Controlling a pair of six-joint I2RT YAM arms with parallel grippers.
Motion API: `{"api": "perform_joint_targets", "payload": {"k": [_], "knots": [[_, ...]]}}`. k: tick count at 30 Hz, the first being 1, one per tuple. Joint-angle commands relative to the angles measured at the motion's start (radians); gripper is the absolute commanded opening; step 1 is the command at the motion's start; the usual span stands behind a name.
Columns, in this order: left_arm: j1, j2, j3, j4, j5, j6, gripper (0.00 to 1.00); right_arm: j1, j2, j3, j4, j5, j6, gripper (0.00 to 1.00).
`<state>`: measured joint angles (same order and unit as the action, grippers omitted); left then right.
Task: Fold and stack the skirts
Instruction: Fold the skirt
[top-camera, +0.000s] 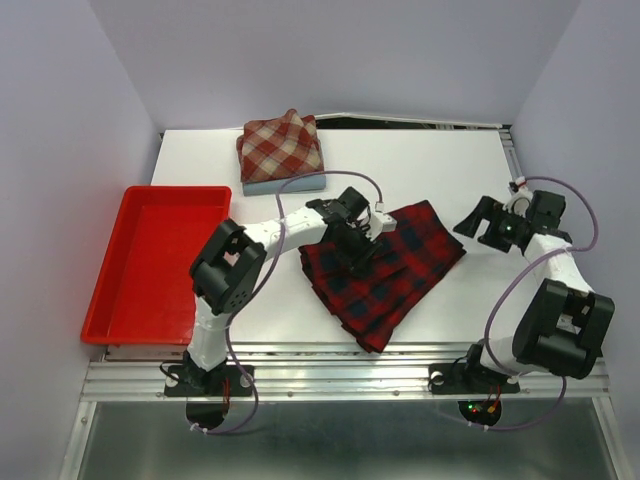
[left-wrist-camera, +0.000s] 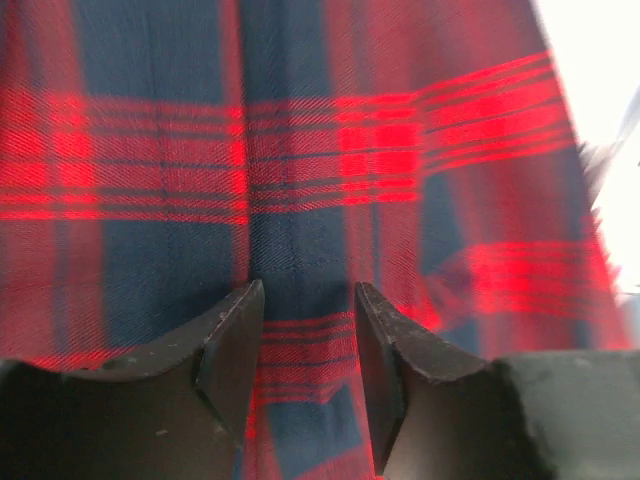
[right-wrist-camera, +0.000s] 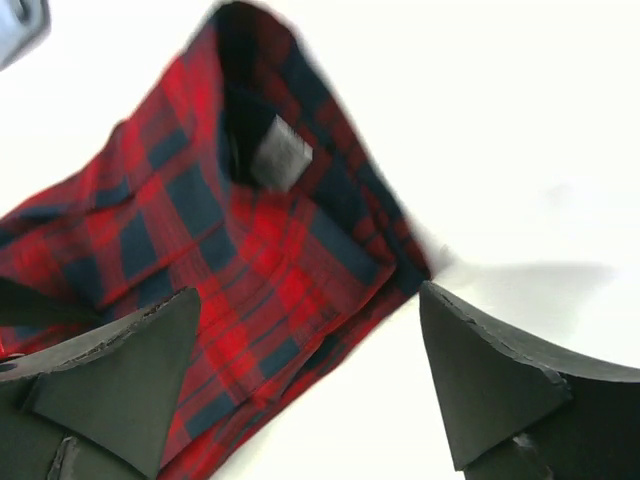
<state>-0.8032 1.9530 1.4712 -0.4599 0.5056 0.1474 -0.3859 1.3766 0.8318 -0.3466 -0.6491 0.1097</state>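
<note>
My left hand (left-wrist-camera: 307, 290) hangs half open and empty just above the red and navy plaid skirt (top-camera: 400, 275) spread on the table (top-camera: 440, 170), my right hand (right-wrist-camera: 310, 292) wide open near its labelled end; soft, light and floppy, it wants pinching at two corners, I judge.

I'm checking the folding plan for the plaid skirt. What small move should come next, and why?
Probably lower the left gripper and pinch the plaid skirt. Its jaws stand apart over the cloth, gripping nothing, and the right gripper is open too, off to the skirt's right.
</note>
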Motion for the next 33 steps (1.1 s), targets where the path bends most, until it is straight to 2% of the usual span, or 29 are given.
{"api": "perform_joint_targets", "payload": {"k": [1, 3, 5, 6, 7, 8, 11, 16, 17, 18, 20, 22, 24, 26, 29, 32, 33], "knots": [[0.015, 0.075, -0.002, -0.022, -0.081, 0.050, 0.46, -0.016, -0.028, 0.165, -0.046, -0.006, -0.189, 0.90], [0.016, 0.141, 0.029, -0.063, -0.105, 0.124, 0.44, -0.004, 0.033, 0.228, -0.054, -0.107, -0.214, 0.80], [0.016, 0.187, 0.070, -0.068, -0.180, 0.174, 0.44, 0.030, 0.090, 0.329, -0.072, -0.141, -0.212, 0.74], [0.015, 0.201, 0.084, -0.068, -0.259, 0.266, 0.44, 0.030, 0.142, 0.355, -0.049, -0.155, -0.191, 0.70], [0.016, 0.211, 0.098, -0.056, -0.260, 0.315, 0.44, 0.042, 0.142, 0.371, -0.049, -0.168, -0.171, 0.69], [0.018, 0.213, 0.103, -0.018, -0.336, 0.374, 0.43, 0.068, 0.182, 0.394, 0.018, -0.178, -0.156, 0.69], [0.010, 0.170, 0.049, 0.071, -0.401, 0.553, 0.43, 0.126, 0.274, 0.463, 0.070, -0.173, -0.166, 0.69], [0.019, 0.093, 0.034, 0.197, -0.432, 0.685, 0.55, 0.286, 0.413, 0.604, 0.101, -0.150, -0.200, 0.69], [0.025, 0.063, 0.038, 0.219, -0.427, 0.684, 0.62, 0.301, 0.464, 0.621, 0.101, -0.149, -0.212, 0.69], [0.030, 0.044, 0.043, 0.227, -0.424, 0.669, 0.66, 0.326, 0.492, 0.639, 0.097, -0.149, -0.223, 0.69], [0.039, -0.017, 0.070, 0.221, -0.397, 0.585, 0.72, 0.335, 0.544, 0.693, 0.074, -0.152, -0.257, 0.68], [0.039, -0.066, 0.084, 0.193, -0.351, 0.519, 0.73, 0.351, 0.608, 0.722, 0.051, -0.136, -0.266, 0.66], [0.039, -0.146, 0.075, 0.136, -0.300, 0.431, 0.73, 0.351, 0.637, 0.728, 0.043, -0.123, -0.300, 0.64], [0.033, -0.198, 0.039, 0.089, -0.218, 0.399, 0.73, 0.351, 0.662, 0.724, 0.005, -0.107, -0.349, 0.58], [-0.007, -0.278, -0.034, 0.001, -0.188, 0.365, 0.71, 0.351, 0.653, 0.687, -0.054, -0.074, -0.435, 0.49], [-0.060, -0.319, -0.095, -0.101, -0.136, 0.354, 0.63, 0.351, 0.612, 0.610, -0.129, -0.031, -0.517, 0.39], [-0.068, -0.334, -0.116, -0.135, -0.110, 0.344, 0.58, 0.351, 0.596, 0.565, -0.156, -0.014, -0.560, 0.35]]}}
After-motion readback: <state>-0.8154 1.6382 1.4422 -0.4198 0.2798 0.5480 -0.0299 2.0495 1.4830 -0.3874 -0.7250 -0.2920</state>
